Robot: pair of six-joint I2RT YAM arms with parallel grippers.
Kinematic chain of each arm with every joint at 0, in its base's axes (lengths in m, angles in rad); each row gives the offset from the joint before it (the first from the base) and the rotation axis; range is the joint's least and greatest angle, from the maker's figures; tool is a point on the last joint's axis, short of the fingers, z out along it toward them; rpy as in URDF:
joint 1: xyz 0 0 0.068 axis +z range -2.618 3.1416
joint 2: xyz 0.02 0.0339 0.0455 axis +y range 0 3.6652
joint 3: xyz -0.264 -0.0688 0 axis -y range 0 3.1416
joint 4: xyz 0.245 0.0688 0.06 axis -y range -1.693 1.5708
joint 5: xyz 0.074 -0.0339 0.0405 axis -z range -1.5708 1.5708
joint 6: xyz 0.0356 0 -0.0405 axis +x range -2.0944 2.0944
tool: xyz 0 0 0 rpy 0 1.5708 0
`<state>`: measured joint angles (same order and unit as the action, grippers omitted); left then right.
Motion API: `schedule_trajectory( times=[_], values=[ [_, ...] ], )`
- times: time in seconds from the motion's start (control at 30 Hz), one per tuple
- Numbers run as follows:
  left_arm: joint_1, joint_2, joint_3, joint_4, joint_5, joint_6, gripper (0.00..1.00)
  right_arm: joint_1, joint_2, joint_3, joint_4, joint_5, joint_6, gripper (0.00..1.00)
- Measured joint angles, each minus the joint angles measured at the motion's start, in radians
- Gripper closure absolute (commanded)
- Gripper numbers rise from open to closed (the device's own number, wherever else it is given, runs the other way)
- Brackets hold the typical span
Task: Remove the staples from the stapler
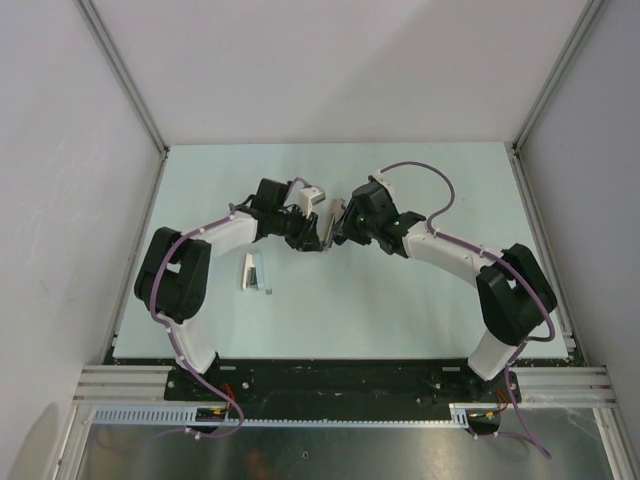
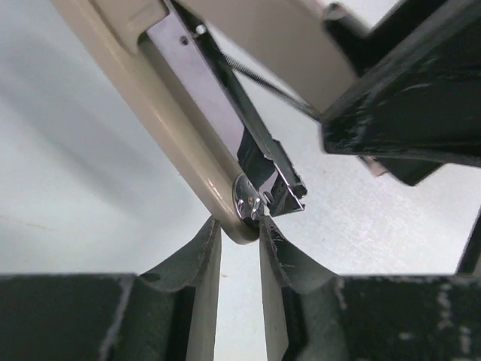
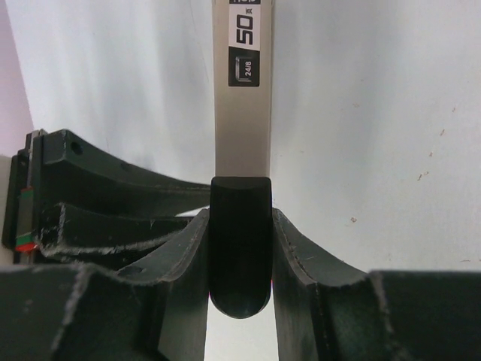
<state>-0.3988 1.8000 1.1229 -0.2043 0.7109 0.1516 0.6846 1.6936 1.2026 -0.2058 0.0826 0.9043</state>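
Left arm (image 1: 200,265): rises from its near-left base, elbow out, forearm angled inward toward the centre.
Right arm (image 1: 470,265): mirrors it from the near-right base, forearm angled inward.
Left gripper (image 2: 239,227): fingers nearly together, only the tips nipping the rounded end of the stapler (image 2: 188,143).
Right gripper (image 3: 240,218): fingers clamped either side of the stapler's black end, seated deep between them.
Wrists: facing each other, grippers close together.
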Motion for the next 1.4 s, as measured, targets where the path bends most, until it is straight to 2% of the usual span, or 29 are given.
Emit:
schedule_trajectory(
  times=[0.3, 0.5, 0.8, 0.93, 1.17, 1.4],
  values=[
    [-0.010, 0.000, 0.057, -0.029, -0.198, 0.174, 1.00, -0.039, -0.172, -0.188, 0.151, -0.089, -0.059, 1.00],
    [-0.022, 0.000, 0.082, -0.021, -0.315, 0.314, 1.00, -0.056, -0.266, -0.291, 0.226, -0.171, -0.166, 1.00],
    [-0.077, 0.000, 0.081, 0.021, -0.488, 0.545, 1.00, -0.079, -0.350, -0.354, 0.205, -0.228, -0.343, 1.00],
    [-0.095, -0.001, 0.052, 0.103, -0.566, 0.652, 1.00, -0.083, -0.379, -0.364, 0.163, -0.235, -0.399, 1.00],
    [-0.146, -0.014, -0.100, 0.301, -0.685, 0.855, 1.00, -0.080, -0.411, -0.419, 0.120, -0.259, -0.443, 1.00],
    [-0.183, -0.014, -0.173, 0.439, -0.738, 0.995, 1.00, -0.080, -0.433, -0.442, 0.091, -0.264, -0.461, 1.00]
  ],
)
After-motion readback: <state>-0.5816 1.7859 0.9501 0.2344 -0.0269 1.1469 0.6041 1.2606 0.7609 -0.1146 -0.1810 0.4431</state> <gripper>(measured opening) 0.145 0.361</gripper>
